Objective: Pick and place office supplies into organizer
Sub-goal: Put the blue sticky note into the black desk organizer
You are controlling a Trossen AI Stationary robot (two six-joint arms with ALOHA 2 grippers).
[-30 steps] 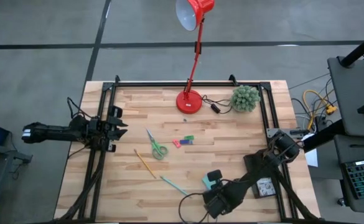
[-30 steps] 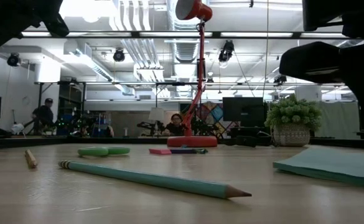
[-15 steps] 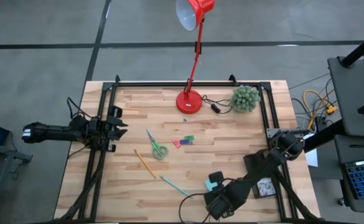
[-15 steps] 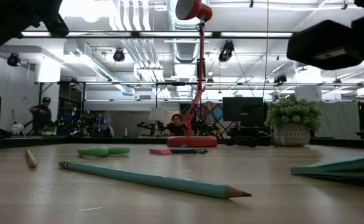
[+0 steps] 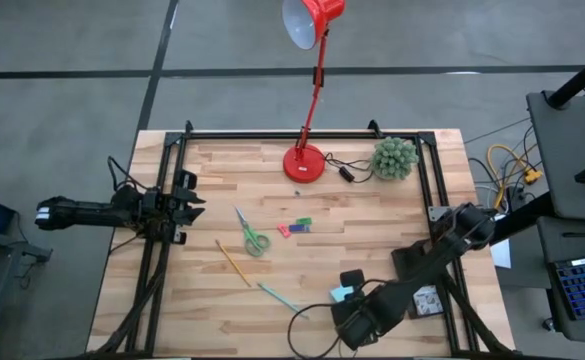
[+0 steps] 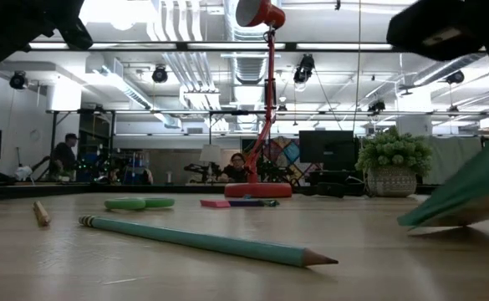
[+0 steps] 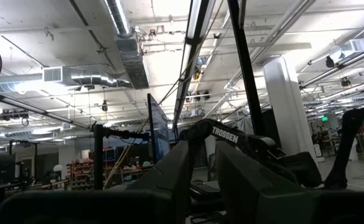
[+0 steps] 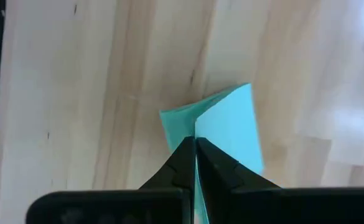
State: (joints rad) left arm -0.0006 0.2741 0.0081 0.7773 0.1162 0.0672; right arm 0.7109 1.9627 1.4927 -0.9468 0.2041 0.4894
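My right gripper (image 8: 195, 142) is shut on the light-teal sticky-note pad (image 8: 222, 127) near the table's front right, seen from above in the high view (image 5: 348, 284). In the low view the pad (image 6: 460, 199) slants. Green-handled scissors (image 5: 252, 236), a yellow pencil (image 5: 233, 262), a teal pencil (image 5: 278, 297) and small red and green pieces (image 5: 294, 227) lie flat mid-table. My left gripper (image 5: 188, 205) waits at the left edge, a narrow gap between its fingers, holding nothing. The organizer is hidden. My right gripper pinches the pad between its two fingers at the raised ridge (image 8: 196, 124), where its two teal faces meet. The fingers come from above, pointing steeply down. The pad hangs slanted, its held side up; its low edge (image 6: 406, 221) is at the table top.
A red desk lamp (image 5: 305, 162) and a green fuzzy plant (image 5: 394, 158) stand at the far edge. Black frame rails (image 5: 162, 250) run along the table's sides. My right arm (image 5: 422, 268) crosses the near right corner. People sit in the room beyond (image 6: 237, 167).
My right gripper has risen, staying shut on the pad. The pad, flat on the table a second ago, has tipped up: its held side has climbed while its low edge has stayed down by the wood.
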